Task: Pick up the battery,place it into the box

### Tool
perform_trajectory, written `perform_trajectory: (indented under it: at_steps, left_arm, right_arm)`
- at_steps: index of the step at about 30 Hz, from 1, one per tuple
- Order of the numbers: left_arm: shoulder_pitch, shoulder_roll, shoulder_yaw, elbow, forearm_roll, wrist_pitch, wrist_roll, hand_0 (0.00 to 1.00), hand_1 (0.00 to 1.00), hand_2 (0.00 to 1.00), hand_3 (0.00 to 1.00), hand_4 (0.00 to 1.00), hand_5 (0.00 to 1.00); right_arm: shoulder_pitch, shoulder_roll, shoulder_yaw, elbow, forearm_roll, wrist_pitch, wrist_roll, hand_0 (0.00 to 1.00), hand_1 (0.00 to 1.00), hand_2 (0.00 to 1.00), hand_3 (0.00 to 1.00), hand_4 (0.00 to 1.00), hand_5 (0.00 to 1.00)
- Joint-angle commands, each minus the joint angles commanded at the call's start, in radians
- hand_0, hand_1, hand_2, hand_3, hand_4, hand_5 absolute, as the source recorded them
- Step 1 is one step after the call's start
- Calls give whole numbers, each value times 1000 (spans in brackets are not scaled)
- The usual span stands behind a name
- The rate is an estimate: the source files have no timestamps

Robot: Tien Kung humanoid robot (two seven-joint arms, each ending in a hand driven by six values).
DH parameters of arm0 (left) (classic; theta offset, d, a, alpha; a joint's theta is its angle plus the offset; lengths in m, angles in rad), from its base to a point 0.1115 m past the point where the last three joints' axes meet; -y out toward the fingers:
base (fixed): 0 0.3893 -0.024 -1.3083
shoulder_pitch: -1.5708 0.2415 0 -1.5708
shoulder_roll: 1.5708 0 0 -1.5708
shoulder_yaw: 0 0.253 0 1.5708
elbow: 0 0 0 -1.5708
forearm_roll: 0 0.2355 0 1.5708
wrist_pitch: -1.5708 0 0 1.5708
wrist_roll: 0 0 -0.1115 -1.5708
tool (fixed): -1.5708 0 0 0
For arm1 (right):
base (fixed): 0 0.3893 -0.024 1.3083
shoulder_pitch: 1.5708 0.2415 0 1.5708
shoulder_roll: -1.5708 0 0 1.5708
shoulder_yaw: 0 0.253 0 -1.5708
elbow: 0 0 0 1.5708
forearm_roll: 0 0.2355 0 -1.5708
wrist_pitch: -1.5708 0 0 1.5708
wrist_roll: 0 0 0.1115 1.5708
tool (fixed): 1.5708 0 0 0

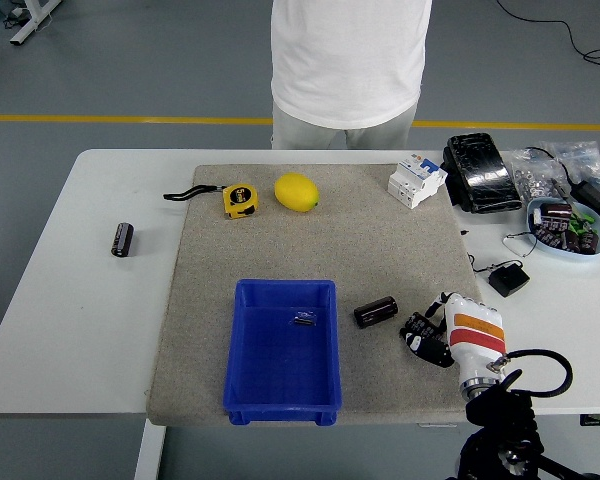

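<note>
Your right hand [432, 334] sits low over the beige mat [380, 250] at the near right, its white and orange back facing up and its dark fingers [417, 330] curled under toward the mat; they seem to grasp a small black thing with white marks, and they stop just short of the battery [376, 311]. That battery, a black cylinder, lies on its side on the mat between the hand and the blue box [283, 345], close to the box's right wall but apart from it. The box stands at the mat's near edge with one small dark item [304, 318] on its floor near the far end.

At the far side of the mat you have a yellow tape measure [240, 199] with its black strap, a lemon [296, 191] just beside it, and a white circuit breaker [417, 180] at the far right corner. A second dark cylinder [123, 239] lies on the bare white desk [90, 300] well to the left. A person in a white shirt [350, 60] stands behind the desk; no hands of theirs show.
</note>
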State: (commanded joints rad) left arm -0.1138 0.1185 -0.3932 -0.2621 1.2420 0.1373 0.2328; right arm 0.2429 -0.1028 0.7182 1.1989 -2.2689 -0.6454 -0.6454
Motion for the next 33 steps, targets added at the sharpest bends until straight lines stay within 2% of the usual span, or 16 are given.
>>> perform_trajectory:
  at_steps: [1,2,7,8,13,14,33]
  left_arm:
    - [0,0,1,0,0,0,0,685,665,708,622,641,654]
    - [0,1,1,0,-1,0,0,685,664,707,622,641,654]
    - [0,1,-2,0,3,-1,1,685,664,707,622,641,654]
    - [1,1,-2,0,3,-1,1,685,664,707,623,642,654]
    - [2,1,-4,0,7,-1,2,685,664,707,623,642,654]
    - [2,1,-4,0,8,-1,2,686,664,707,622,642,654]
    - [-4,5,-7,-1,13,-4,4,686,662,707,622,642,653]
  right_arm:
    - [0,0,0,-1,0,0,0,27,154,295,416,850,338]
    - [0,0,-1,-2,0,0,0,27,153,286,391,804,309]
    - [-2,0,-3,-3,0,0,0,27,153,286,391,804,309]
    - [-3,0,-4,-3,0,0,0,20,150,279,384,823,236]
    - [-4,-1,-8,0,0,0,0,20,150,279,384,823,236]
    - [-5,-1,-9,1,0,0,0,7,139,271,384,895,182]
    - [0,-7,-4,32,0,0,0,2,133,265,381,893,162]
